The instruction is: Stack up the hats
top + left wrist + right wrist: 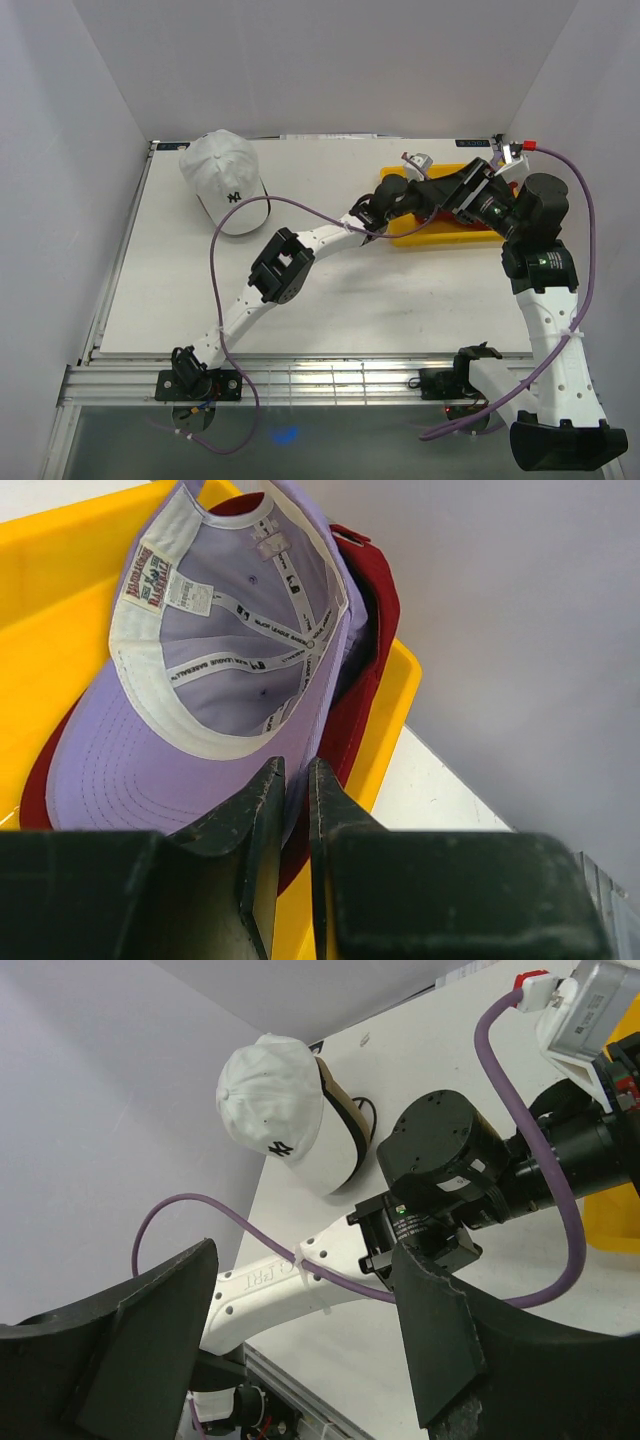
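Observation:
In the left wrist view a purple hat [150, 770] lies upside down, its white-taped lining showing, on top of a red hat [378, 605] in the yellow tray [60, 570]. My left gripper [291, 780] is shut on the purple hat's brim edge. A white hat [226, 172] with a dark logo sits at the table's back left; in the right wrist view the white hat [278, 1108] tops a tan hat [338, 1095] and a black one [352, 1130]. My right gripper [303, 1255] hangs open above the table, holding nothing.
The yellow tray [440, 228] stands at the back right, under both wrists. My left arm [300, 250] stretches diagonally across the table's middle, trailing a purple cable [262, 205]. Walls close the table on three sides.

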You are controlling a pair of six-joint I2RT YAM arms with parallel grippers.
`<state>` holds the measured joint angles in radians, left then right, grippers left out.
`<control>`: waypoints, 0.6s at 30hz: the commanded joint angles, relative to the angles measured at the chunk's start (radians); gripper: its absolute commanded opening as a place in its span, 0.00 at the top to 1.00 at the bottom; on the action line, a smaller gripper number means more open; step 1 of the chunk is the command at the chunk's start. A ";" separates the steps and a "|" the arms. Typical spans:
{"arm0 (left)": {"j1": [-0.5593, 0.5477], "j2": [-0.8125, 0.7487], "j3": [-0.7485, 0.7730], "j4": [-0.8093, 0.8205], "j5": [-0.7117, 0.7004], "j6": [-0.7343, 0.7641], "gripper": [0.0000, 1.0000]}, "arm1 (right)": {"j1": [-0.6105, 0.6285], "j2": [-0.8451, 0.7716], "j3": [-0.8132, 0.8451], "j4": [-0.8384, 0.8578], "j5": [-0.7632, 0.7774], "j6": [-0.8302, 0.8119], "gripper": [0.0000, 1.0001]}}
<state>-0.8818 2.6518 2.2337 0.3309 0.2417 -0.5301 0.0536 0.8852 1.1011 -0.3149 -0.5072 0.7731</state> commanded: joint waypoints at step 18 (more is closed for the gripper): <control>0.135 -0.458 -0.500 0.046 -0.196 -0.521 1.00 | 0.003 0.032 0.091 -0.032 0.035 -0.069 0.23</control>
<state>-0.7593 2.3318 1.8305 0.3439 0.0830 -0.9760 0.0536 0.9077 1.1553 -0.3504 -0.4870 0.7296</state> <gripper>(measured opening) 0.205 0.766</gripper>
